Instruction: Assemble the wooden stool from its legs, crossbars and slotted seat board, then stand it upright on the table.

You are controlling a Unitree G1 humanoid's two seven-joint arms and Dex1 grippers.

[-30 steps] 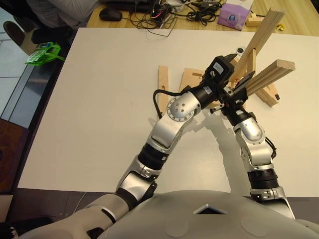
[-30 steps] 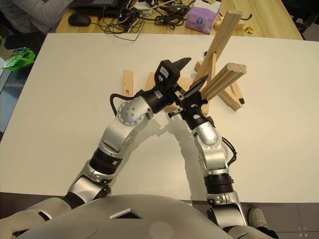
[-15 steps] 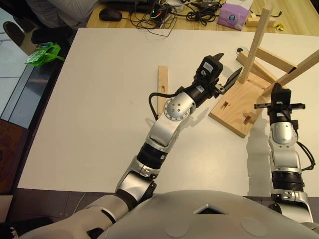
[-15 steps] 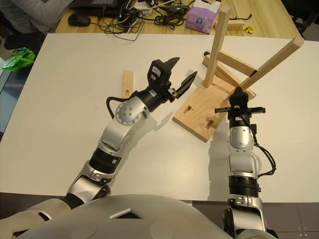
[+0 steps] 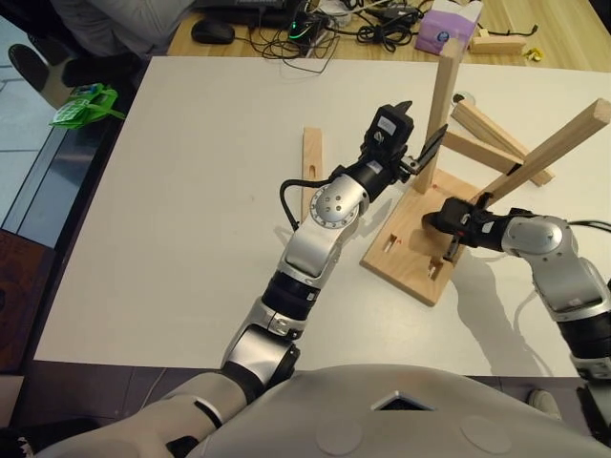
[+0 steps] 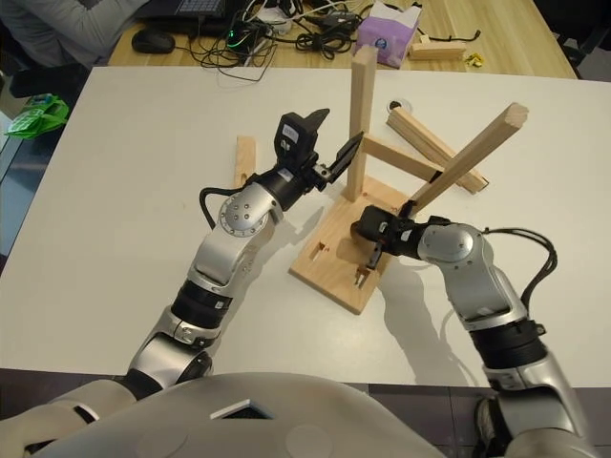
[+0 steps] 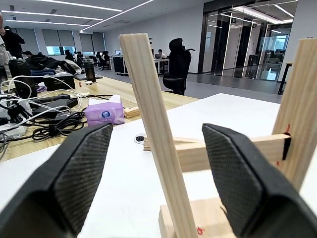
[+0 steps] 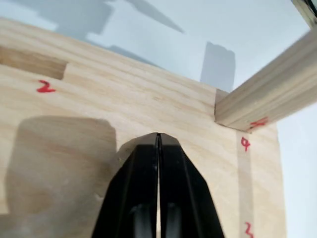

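Now the pale slotted wooden seat board has slid toward the robot vs 0.5 s ago. It lies flat, long axis diagonal. L gripper, fingers apart, points at the board's upright square wooden leg w/o touching. R gripper, shut, rests tips on the board beside the slanted wooden leg, which tilts up and outward — approx half built.

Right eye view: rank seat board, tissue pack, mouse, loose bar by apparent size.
1. Seat board
2. Tissue pack
3. Mouse, loose bar: about alike, unranked; mouse sits farther back.
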